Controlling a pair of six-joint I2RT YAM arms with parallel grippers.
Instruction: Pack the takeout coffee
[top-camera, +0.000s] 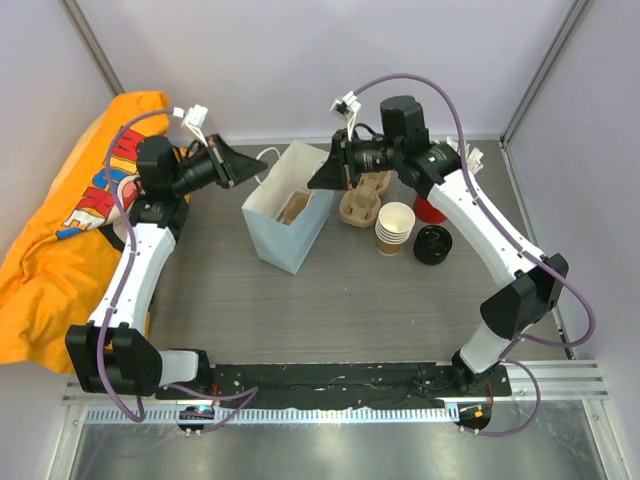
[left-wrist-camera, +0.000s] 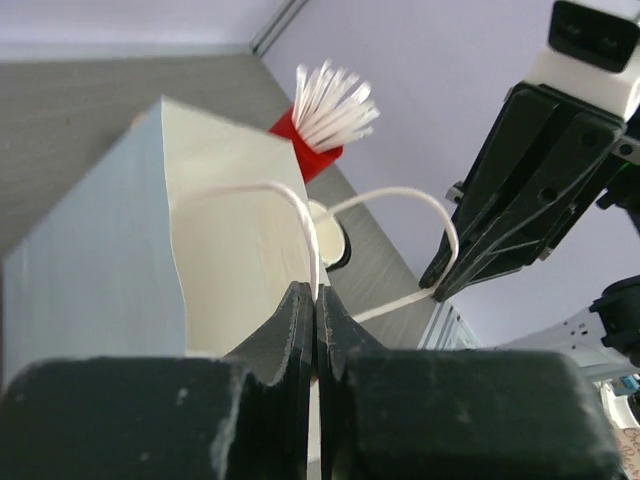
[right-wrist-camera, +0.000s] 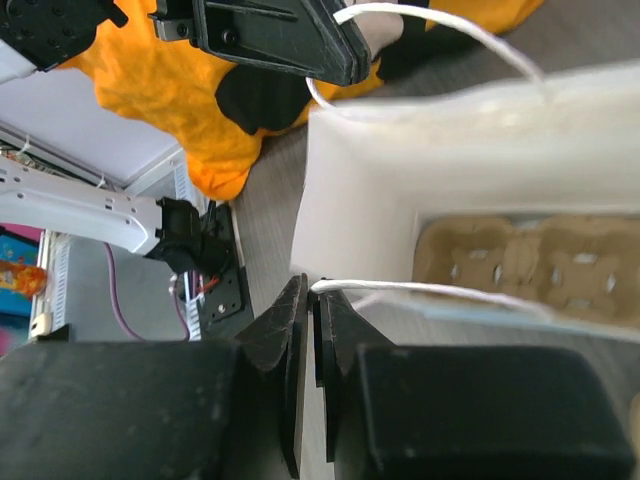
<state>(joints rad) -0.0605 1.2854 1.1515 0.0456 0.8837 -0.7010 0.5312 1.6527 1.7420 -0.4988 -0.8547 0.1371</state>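
A pale blue paper bag (top-camera: 288, 215) stands open mid-table with a brown cardboard cup carrier (right-wrist-camera: 530, 265) lying inside it. My left gripper (top-camera: 260, 172) is at the bag's left rim, shut on one white string handle (left-wrist-camera: 300, 215). At the right rim, my right gripper (top-camera: 313, 183) is shut on the other string handle (right-wrist-camera: 430, 290). In the left wrist view the closed left gripper (left-wrist-camera: 316, 300) pinches the string. In the right wrist view the right gripper (right-wrist-camera: 318, 292) holds its string at the very tips. The takeout coffee is out of view.
A stack of cardboard carriers (top-camera: 366, 196), a stack of lidless brown cups (top-camera: 395, 228), black lids (top-camera: 433, 244) and a red holder of white stirrers (left-wrist-camera: 320, 130) stand right of the bag. An orange cloth (top-camera: 70, 230) covers the left side.
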